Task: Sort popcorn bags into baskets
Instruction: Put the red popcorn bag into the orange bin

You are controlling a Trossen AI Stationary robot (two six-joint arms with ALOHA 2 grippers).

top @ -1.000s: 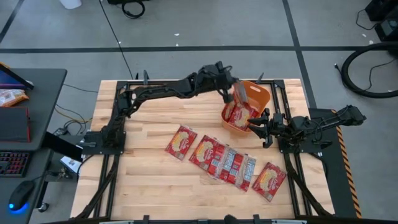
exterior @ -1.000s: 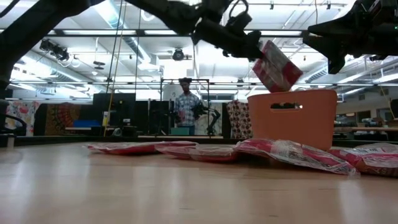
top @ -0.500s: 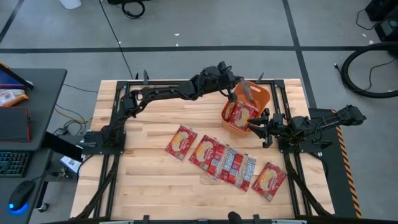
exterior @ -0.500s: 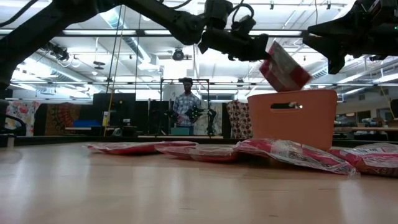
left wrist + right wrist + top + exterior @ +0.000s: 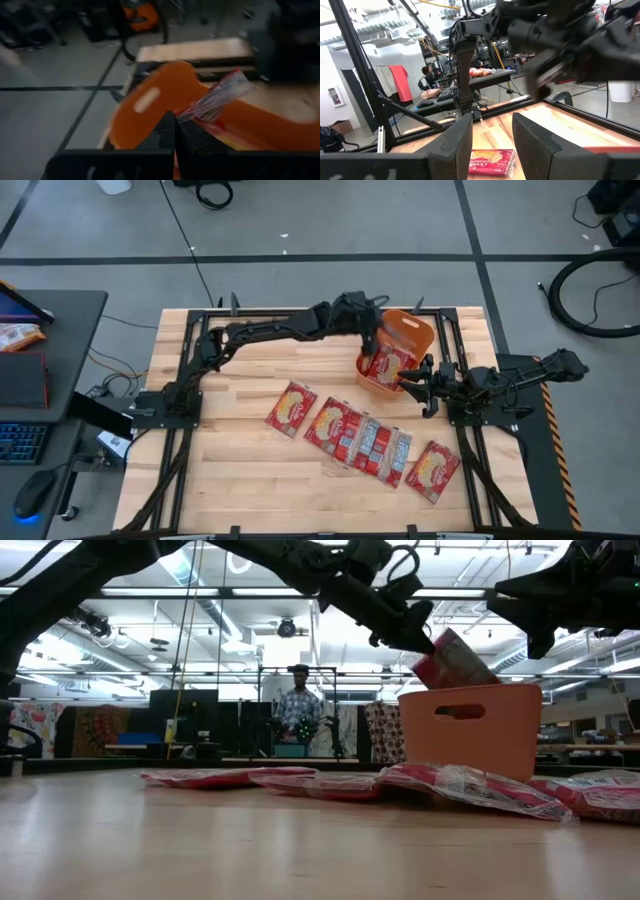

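L gripper is over the orange tub, fingers pinched tight on a red bag that hangs tilted, lower end inside the rim. R gripper, just beside the tub's near side, holds nothing, fingers apart. Other bags lie in a row on the table, well below both.

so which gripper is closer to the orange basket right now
Left. The left gripper is right over the orange basket, lowering a popcorn bag into it. The right gripper waits open beside the basket's near edge.
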